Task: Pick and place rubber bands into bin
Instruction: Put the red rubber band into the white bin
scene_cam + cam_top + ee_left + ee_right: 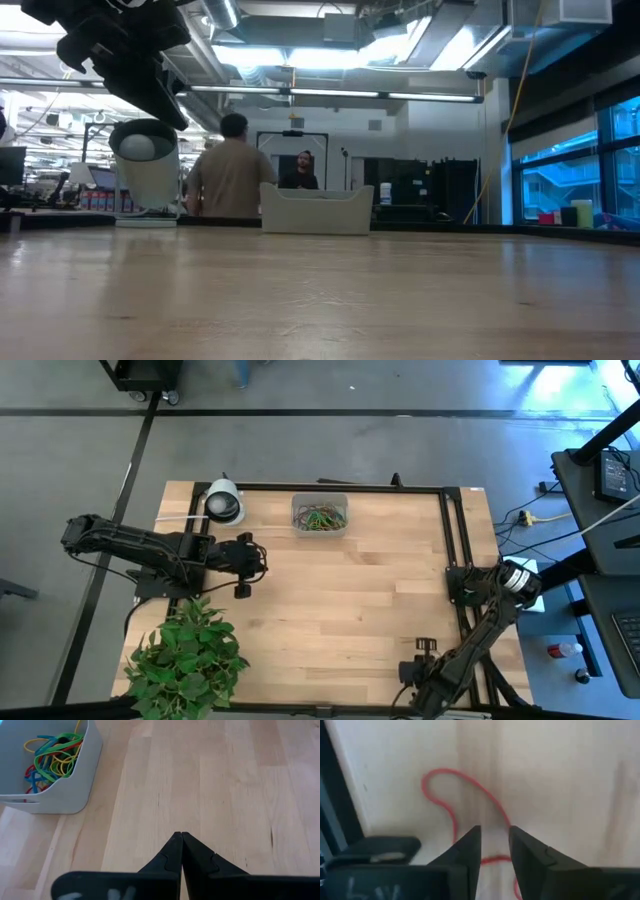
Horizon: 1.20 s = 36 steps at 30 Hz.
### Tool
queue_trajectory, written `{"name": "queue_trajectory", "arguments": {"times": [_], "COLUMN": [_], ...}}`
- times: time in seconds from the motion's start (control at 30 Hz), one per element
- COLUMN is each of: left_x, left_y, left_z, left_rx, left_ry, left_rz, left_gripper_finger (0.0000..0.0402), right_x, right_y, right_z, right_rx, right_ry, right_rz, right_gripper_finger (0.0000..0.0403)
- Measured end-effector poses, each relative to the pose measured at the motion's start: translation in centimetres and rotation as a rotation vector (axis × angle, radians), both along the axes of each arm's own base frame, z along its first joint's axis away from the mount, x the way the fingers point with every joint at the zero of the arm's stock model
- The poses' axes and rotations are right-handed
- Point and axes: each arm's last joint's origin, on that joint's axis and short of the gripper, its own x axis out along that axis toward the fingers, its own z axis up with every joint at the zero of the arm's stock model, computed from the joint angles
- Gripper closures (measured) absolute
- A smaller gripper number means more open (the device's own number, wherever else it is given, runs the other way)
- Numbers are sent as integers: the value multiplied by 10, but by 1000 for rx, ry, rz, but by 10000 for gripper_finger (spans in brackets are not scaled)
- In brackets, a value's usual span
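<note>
The bin (320, 516) stands at the table's far middle and holds a tangle of green, yellow, red and blue rubber bands (52, 755). One red rubber band (451, 795) lies flat on the wood near the table's right edge. My right gripper (495, 836) points down over it, open, with a narrow gap between the fingertips. A stretch of the band runs under that gap. My left gripper (181, 836) hangs shut and empty over the table's left part (255, 556), short of the bin. My right gripper comes at the red band from above, one finger (470, 845) on each side of the stretch of band (492, 860) that shows in the gap. Whether the fingers touch the band I cannot tell. The band lies slack on the table.
A white-and-black lamp-like device (223, 502) stands at the far left corner, and a potted plant (185, 655) at the near left. A black frame rail (452, 550) runs along the table's right side, close beside my right gripper. People stand beyond the table's far edge (232, 170).
</note>
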Motion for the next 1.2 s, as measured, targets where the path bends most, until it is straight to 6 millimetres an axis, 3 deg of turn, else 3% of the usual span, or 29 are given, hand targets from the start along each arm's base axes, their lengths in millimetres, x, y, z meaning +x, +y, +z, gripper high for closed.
{"name": "queue_trajectory", "arguments": {"times": [0.17, 0.33, 0.5, 0.73, 1.0, 1.2], "left_x": [0, 0, 0, 0, 0, 0], "left_y": [0, 0, 0, -1, -2, -2], "left_z": [0, 0, 0, 0, 0, 0], "left_rx": [0, 0, 0, -19, -38, -39], "left_ry": [-1, -3, -3, -2, -1, -1], "left_rz": [0, 0, 0, -17, -36, -35], "left_gripper_finger": [400, 400, 400, 400, 400, 400], "right_x": [-2, 7, 27, 74, 138, 174], "right_y": [-8, -15, -18, -36, -94, -155], "right_z": [-10, -10, -1, 29, 67, 95], "right_rx": [3, 7, 21, -31, -66, -125], "right_ry": [-3, 11, 17, -193, -298, -312], "right_rz": [-28, -115, -183, -377, -518, -483], "right_gripper_finger": [309, 386, 399, 401, 402, 402]}}
